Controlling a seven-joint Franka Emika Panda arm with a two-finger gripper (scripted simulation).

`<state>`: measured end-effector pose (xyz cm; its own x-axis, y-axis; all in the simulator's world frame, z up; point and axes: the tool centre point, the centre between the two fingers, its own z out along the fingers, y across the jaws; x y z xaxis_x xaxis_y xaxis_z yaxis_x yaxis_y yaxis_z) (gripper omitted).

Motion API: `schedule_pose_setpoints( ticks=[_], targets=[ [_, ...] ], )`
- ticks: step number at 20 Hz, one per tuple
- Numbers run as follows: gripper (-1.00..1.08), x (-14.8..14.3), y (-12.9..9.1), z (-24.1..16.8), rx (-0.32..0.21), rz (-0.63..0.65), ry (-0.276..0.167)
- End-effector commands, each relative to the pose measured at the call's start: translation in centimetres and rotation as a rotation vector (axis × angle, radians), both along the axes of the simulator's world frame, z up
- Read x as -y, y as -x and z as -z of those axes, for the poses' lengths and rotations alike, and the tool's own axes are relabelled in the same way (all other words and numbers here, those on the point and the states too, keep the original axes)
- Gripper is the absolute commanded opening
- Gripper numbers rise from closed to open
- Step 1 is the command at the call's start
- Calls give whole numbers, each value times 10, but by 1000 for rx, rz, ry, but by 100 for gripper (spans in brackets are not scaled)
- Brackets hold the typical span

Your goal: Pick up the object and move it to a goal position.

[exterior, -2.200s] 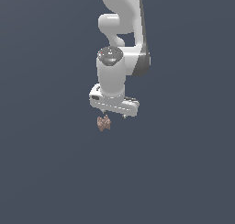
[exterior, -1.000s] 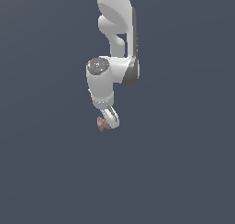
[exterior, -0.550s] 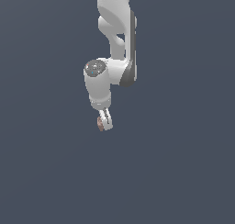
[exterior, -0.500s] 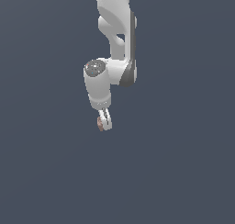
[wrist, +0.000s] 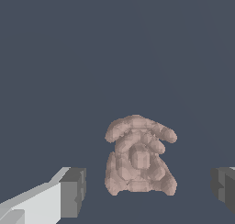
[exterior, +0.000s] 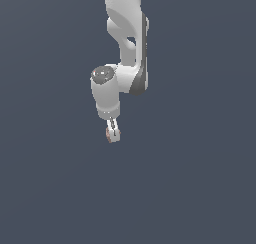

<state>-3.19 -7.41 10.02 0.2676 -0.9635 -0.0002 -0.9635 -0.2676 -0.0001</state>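
1. No containers anywhere, just the white arm [exterior: 125, 48] over a flat grey floor [exterior: 200, 188].
2. The gripper [exterior: 113, 135] is spread wide, pads clear of the object [wrist: 137, 159].
3. That object sits between the fingers [wrist: 69, 191], untouched.

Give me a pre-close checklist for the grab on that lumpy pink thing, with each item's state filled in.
1. Lump sits between the fingertips: ok.
2. Jaws open, gaps on both sides of the lump: ok.
3. Lump centred in the gap: not ok, it looks nearer one fingertip.
4. Gripper down at the lump's level in the exterior view: not ok, it still has to come lower.
5. Nothing else near the lump: ok.
6. Goal position visible: cannot tell, no marker shows.
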Motion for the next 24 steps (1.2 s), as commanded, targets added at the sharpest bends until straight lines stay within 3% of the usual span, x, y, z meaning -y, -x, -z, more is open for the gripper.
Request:
schedule_pose_setpoints(
  ticks=[1, 15, 16, 24],
  targets=[
    [100, 0, 0, 3, 0, 0, 0],
    [100, 0, 0, 50, 0, 5, 0],
    [-100, 0, 0, 50, 0, 5, 0],
    [-100, 0, 0, 50, 0, 5, 0]
  ],
)
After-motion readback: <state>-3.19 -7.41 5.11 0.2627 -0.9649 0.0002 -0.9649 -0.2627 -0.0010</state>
